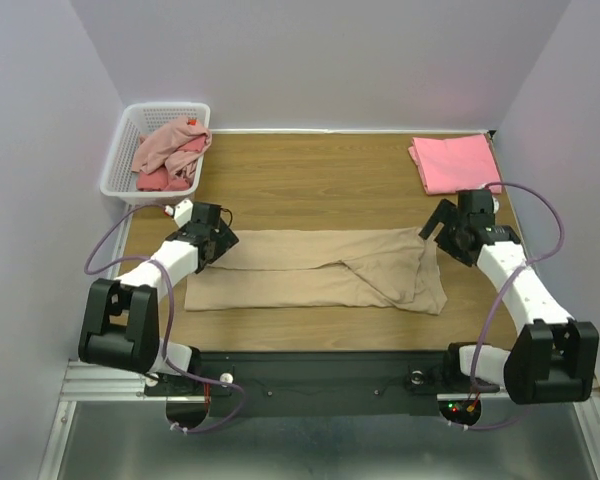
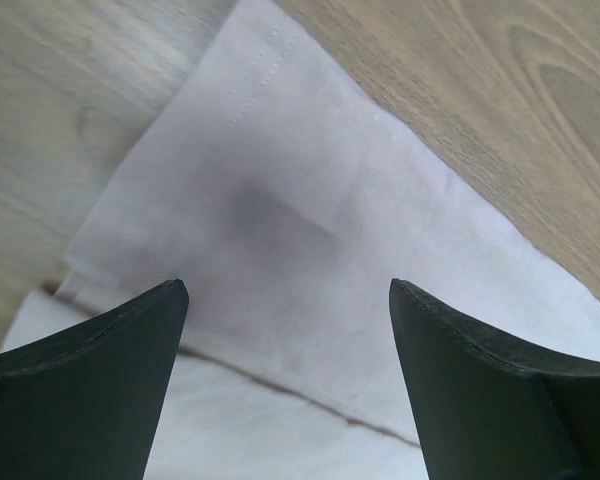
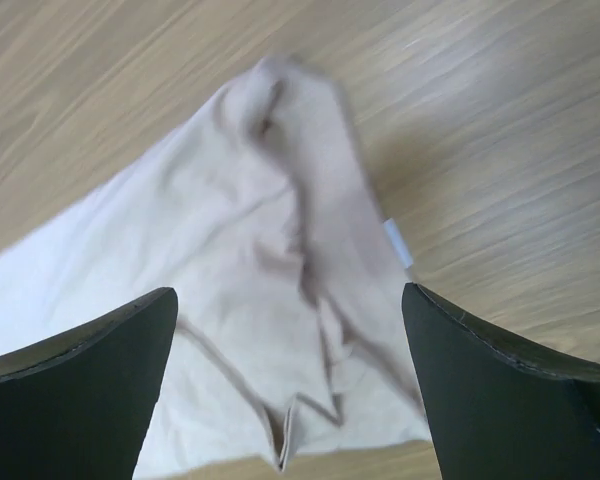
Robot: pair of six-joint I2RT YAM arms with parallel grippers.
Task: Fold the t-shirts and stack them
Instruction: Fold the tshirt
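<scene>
Spread, empty black jaws of the left gripper (image 2: 288,290) and right gripper (image 3: 290,295) hovered over opposite ends of the beige t-shirt (image 1: 320,272), folded lengthwise on the wooden table (image 1: 310,170). Its bunched right end could invite a single-layer pinch, skewing the fold.

A wood-grain bench (image 1: 310,185) carries three things. A beige t-shirt (image 1: 320,270) lies partly folded into a long band across its near half, with its right end rumpled. A salmon-pink t-shirt (image 1: 452,162) lies folded at the far right corner. A white lattice basket (image 1: 120,165) stands at the far left corner.
</scene>
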